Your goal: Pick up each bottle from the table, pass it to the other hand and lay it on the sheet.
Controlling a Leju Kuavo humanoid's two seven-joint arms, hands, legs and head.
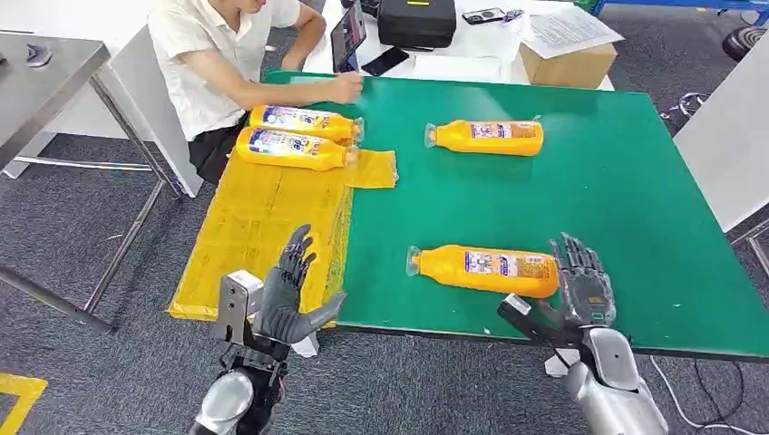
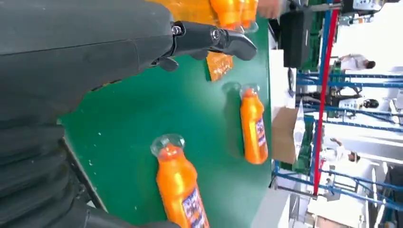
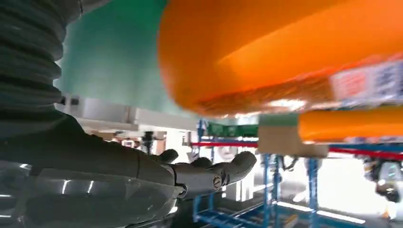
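Observation:
Two orange bottles lie on the green table (image 1: 617,190): a near bottle (image 1: 485,269) (image 2: 181,187) (image 3: 280,52) by the front edge and a far bottle (image 1: 487,136) (image 2: 253,126) toward the back. Two more bottles (image 1: 295,149) (image 1: 304,120) lie side by side on the yellow sheet (image 1: 254,227) at the table's left. My right hand (image 1: 580,285) is open, fingers spread, just beside the near bottle's base; I cannot tell if it touches. My left hand (image 1: 292,294) (image 2: 209,40) hovers open over the sheet's near end, holding nothing.
A person in a white shirt (image 1: 209,63) sits at the table's far left corner, a hand (image 1: 349,86) resting on the green top near the sheet. A cardboard box (image 1: 567,63), papers and a black case (image 1: 417,20) stand behind. A metal table (image 1: 45,72) stands left.

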